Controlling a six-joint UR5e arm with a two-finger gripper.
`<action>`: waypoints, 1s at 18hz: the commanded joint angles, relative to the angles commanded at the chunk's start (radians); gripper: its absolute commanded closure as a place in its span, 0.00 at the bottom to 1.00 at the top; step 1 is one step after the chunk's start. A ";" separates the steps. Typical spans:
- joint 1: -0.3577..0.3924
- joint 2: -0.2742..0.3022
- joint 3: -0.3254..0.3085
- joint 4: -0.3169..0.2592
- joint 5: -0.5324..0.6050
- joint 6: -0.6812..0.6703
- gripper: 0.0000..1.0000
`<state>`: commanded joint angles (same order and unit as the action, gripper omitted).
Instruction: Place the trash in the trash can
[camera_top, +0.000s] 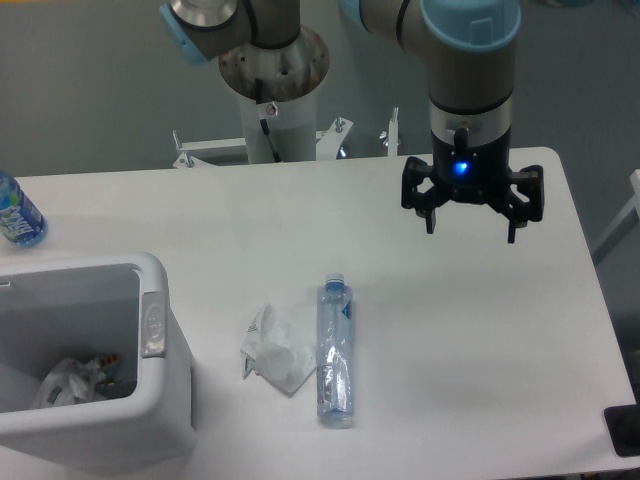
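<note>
We see the water bottle (336, 351) lying on the table (480, 340), long axis running twelve to six, the crumpled wrapper (275, 350) touching its nine-o'clock side, both well apart at seven o'clock from the gripper (472, 222), which hovers spread and empty, the trash can (150, 340) farther toward nine.
</note>
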<state>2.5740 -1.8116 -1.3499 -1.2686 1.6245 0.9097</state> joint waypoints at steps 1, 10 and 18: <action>0.002 0.000 -0.005 0.003 0.000 0.000 0.00; -0.006 -0.003 -0.025 0.018 -0.002 -0.014 0.00; -0.032 -0.002 -0.170 0.156 -0.020 -0.084 0.00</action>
<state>2.5420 -1.8132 -1.5200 -1.1123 1.6046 0.8256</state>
